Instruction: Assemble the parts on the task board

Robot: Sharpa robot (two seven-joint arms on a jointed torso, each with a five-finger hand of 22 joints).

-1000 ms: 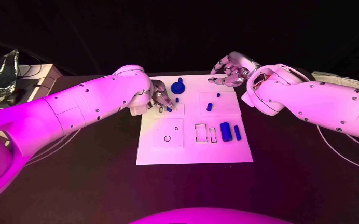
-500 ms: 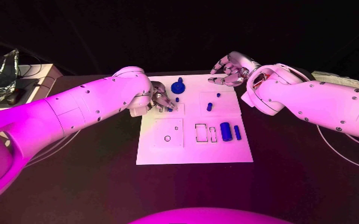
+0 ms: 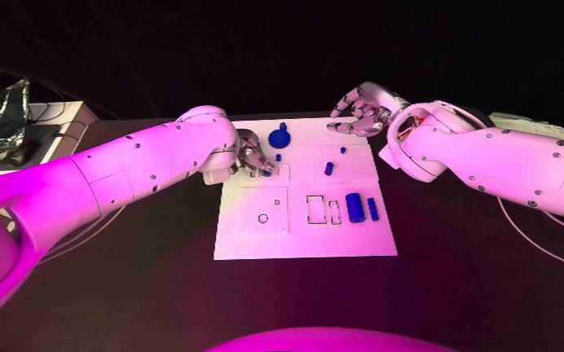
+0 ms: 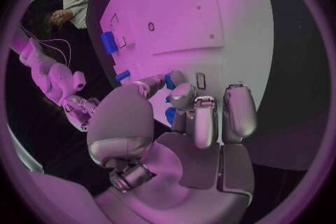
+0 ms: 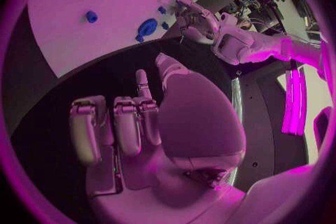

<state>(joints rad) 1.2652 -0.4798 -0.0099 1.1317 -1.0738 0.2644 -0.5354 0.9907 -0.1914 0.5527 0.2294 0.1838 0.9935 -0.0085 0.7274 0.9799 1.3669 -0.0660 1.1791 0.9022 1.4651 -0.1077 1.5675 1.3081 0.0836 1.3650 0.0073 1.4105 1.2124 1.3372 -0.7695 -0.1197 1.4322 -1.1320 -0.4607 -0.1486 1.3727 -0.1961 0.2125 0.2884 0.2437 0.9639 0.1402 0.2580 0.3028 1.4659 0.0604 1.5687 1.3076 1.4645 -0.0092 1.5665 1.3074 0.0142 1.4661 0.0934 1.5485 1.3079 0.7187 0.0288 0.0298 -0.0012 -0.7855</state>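
Since the earlier frames almost nothing has moved: the left hand (image 3: pixel 250 156) has shifted only slightly over the far left part of the task board (image 3: pixel 303 238), and the right hand (image 3: pixel 359 112) stays where it was.

The left hand rests at the board's left edge near the far corner, fingertips (image 4: pixel 175 79) pointing down onto the white plate. In the left wrist view a small blue part (image 4: pixel 170 80) sits between the thumb and a finger and seems to be pinched there, though the fingers hide most of it, so I cannot tell for certain that it is held.

The right hand hovers over the black tabletop (image 3: pixel 470 270) just past the board's far right corner, fingers curled inward with nothing in them, as the right wrist view (image 5: pixel 133 123) also shows.

On the board, a round blue piece with a knob (image 3: pixel 279 136) stands near the far edge, just beside the left hand. A small blue peg (image 3: pixel 329 169) and a tinier blue dot (image 3: pixel 343 150) lie toward the far right part. Near the right edge, at mid-board, a thick blue cylinder (image 3: pixel 355 206) lies just beside a thinner blue bar (image 3: pixel 372 208), next to outlined rectangular slots (image 3: pixel 317 209). A small ring-shaped hole (image 3: pixel 262 217) marks the left part.
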